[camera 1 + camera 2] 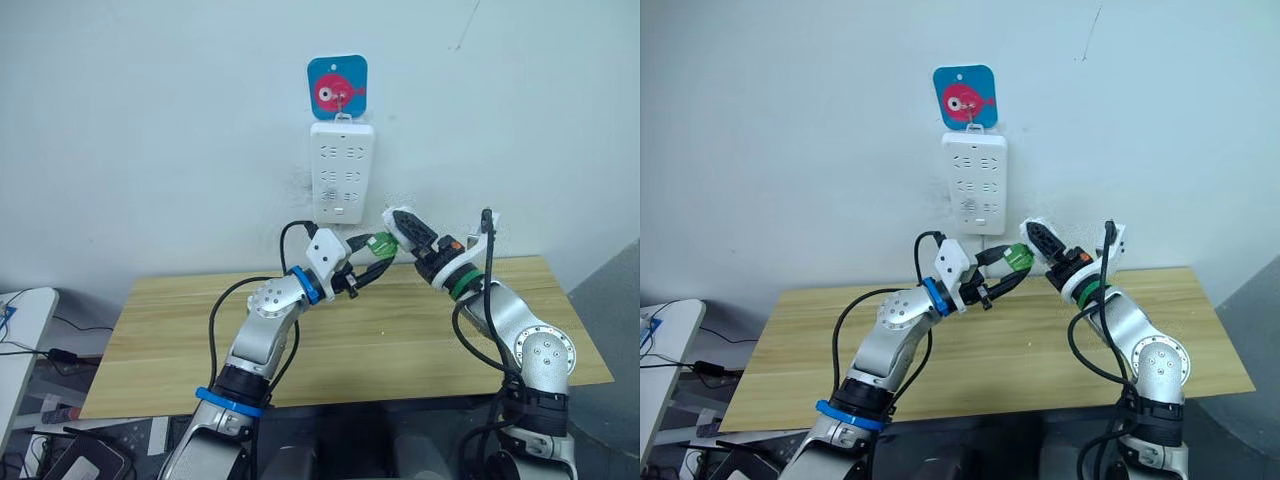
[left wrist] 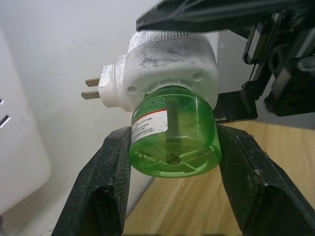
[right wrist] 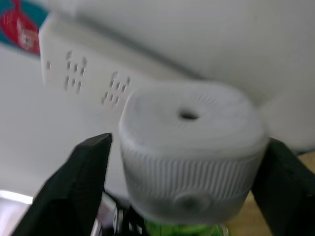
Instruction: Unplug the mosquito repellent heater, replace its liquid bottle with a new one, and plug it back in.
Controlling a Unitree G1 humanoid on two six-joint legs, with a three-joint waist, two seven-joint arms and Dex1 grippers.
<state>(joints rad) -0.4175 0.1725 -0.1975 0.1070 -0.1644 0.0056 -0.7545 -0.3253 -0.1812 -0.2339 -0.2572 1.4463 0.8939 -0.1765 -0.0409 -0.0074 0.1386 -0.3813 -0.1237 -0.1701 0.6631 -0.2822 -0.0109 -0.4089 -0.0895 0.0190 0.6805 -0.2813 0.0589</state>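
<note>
Heater [image 2: 170,66] unplugged, between open jaws of right hand [image 1: 408,232]; left hand [image 2: 172,162] clamped on green bottle [image 2: 172,132] — risk: twisting off-axis slips grip, spills liquid over surface [image 1: 380,350].

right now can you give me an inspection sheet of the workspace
surface: light wooden table against a white wall, bare where it shows
job's things: white heater is unplugged, its two prongs free in the air; green bottle still fitted under it; both held up above the table, below the white power strip on the wall
clutter: nothing seen on the table
grippers: left gripper jaws clamp the green bottle; right gripper jaws are open around the heater body
cables: black cables run along both arms; more cables lie on the floor at the left
surroundings: blue fish hook above the power strip, white side table at the left
</note>
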